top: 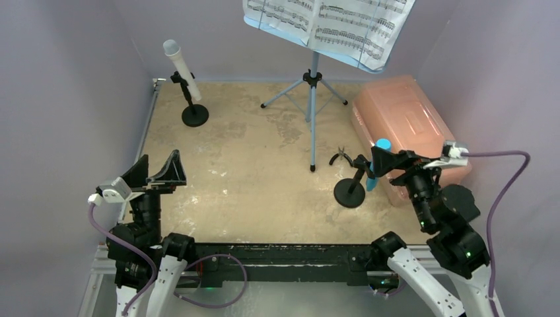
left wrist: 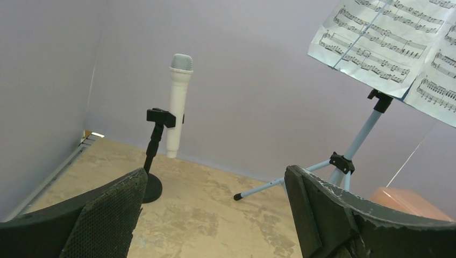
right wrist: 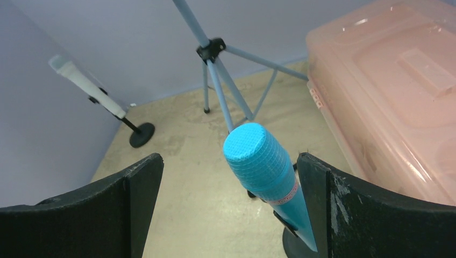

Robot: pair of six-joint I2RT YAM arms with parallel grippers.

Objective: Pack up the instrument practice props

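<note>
A white microphone [top: 179,65] leans in its black round-based holder [top: 195,115] at the far left. The light-blue music rack [top: 312,99] stands on tripod legs at the back centre and carries sheet-music pages [top: 330,23]. A blue microphone [right wrist: 263,166] sits in the second black holder [top: 349,193]. My right gripper [right wrist: 228,161] is open around the blue microphone's head, which stands close to the right-hand finger [right wrist: 344,209]. My left gripper [left wrist: 215,172] is open and empty above the near-left table, facing the white microphone [left wrist: 178,105] and the rack [left wrist: 344,161].
A pink translucent box [top: 409,129] with its lid on lies at the right, just beyond my right gripper [top: 386,162]. Small black-handled pliers [top: 341,157] lie between the rack's front leg and the blue microphone's holder. Purple walls close in the left, back and right.
</note>
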